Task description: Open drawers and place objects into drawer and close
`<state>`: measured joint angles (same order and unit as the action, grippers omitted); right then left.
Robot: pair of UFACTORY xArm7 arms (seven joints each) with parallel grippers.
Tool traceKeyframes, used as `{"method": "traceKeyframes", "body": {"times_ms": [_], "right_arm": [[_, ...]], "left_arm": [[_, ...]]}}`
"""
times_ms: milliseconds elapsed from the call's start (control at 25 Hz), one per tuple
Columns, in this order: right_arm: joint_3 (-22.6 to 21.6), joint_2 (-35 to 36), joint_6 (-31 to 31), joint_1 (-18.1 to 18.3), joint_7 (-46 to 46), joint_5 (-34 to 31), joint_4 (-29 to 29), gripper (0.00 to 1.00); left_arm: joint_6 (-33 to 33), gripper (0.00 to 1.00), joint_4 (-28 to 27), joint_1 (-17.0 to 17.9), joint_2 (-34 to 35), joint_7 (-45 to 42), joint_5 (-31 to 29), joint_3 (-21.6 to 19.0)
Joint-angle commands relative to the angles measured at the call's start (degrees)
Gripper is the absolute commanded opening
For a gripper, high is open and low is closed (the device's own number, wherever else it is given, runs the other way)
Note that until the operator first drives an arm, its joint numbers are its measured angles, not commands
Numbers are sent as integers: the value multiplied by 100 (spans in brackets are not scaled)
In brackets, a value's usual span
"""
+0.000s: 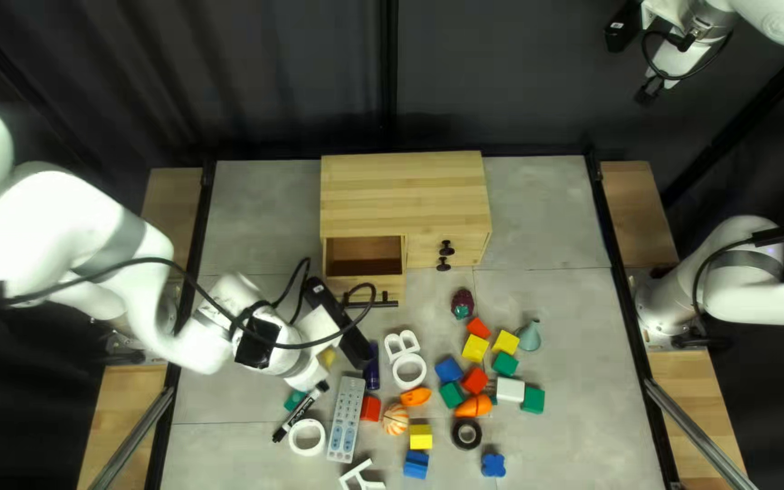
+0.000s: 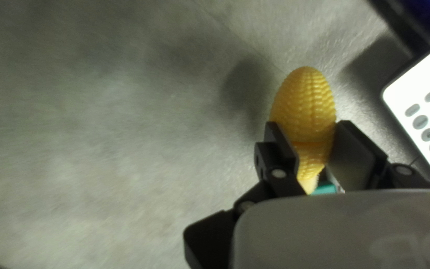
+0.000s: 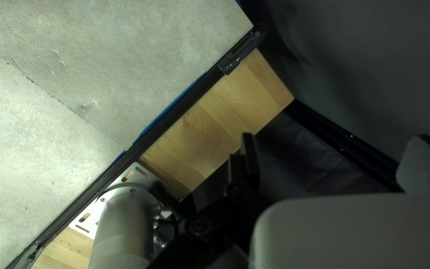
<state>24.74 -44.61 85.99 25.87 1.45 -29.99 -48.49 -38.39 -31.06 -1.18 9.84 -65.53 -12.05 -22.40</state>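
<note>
In the top left view my left gripper (image 1: 319, 323) is low over the table, in front of the wooden cabinet (image 1: 406, 192). Its own wrist view has the yellow toy corn (image 2: 305, 107) between both fingers of my left gripper (image 2: 308, 133), which is shut on it. The corn's shadow lies beside it on the grey surface. The cabinet's left drawer (image 1: 365, 289) is pulled out, with bare wood inside; two drawers with dark knobs (image 1: 446, 248) are closed at its right. My right gripper (image 1: 650, 89) is raised beyond the table; in its wrist view my right gripper (image 3: 335, 149) stands wide open, holding nothing.
A remote (image 1: 347, 419), marker (image 1: 301, 410), blue can (image 1: 371, 367) and white ring (image 1: 307, 436) surround my left gripper. Colored blocks (image 1: 474, 379), white letters, a striped ball (image 1: 396, 419) and black tape (image 1: 466, 434) spread right of them. A purple toy (image 1: 462, 304) lies before the cabinet.
</note>
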Motion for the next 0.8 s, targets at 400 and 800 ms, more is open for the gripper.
{"method": "traceKeyframes", "body": {"times_ms": [400,800], "right_arm": [[0,0,0,0,0,0,0,100],[0,0,0,0,0,0,0,100]], "left_arm": [[-1553,6,-1536,-629,572,1821,-838,793],[-836,9,-1506,-931,91,2270,-1514,1061]]}}
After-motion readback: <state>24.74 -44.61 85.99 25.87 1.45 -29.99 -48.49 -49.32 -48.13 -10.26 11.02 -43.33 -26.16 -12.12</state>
